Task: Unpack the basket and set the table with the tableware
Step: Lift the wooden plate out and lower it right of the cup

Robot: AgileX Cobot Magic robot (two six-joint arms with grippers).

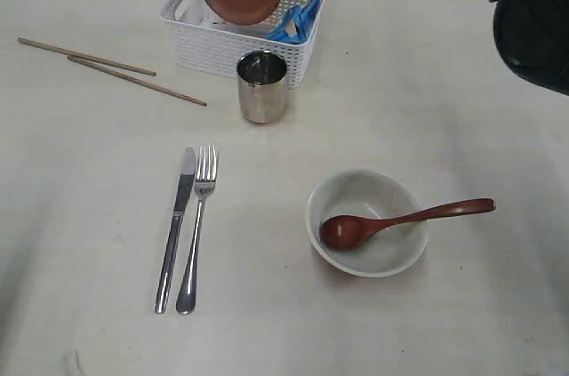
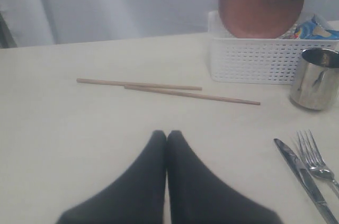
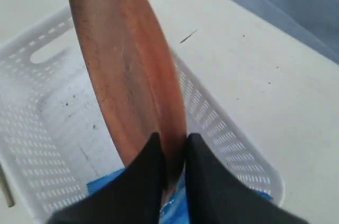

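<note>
The right gripper [image 3: 172, 147] is seen pinched narrow on the rim of the brown plate [image 3: 127, 70]. In the exterior view the disc is gripped at about one o'clock and hung nearly on edge above the white basket [image 3: 42, 128], at twelve o'clock of the table [image 1: 444, 109]. A blue packet [image 3: 106, 184] is seen lying inside the basket. The plate is judged stiff, fairly light and smooth, so swing or slip is to be expected from an edge pinch and a deep bite on the rim is wanted. No long axis is offered by a round plate; its face is turned roughly toward six o'clock, lower rim down. The left gripper [image 2: 167, 135] is shown closed tight with nothing held, and the chopsticks [image 2: 169, 90] are seen lying beyond it.
</note>
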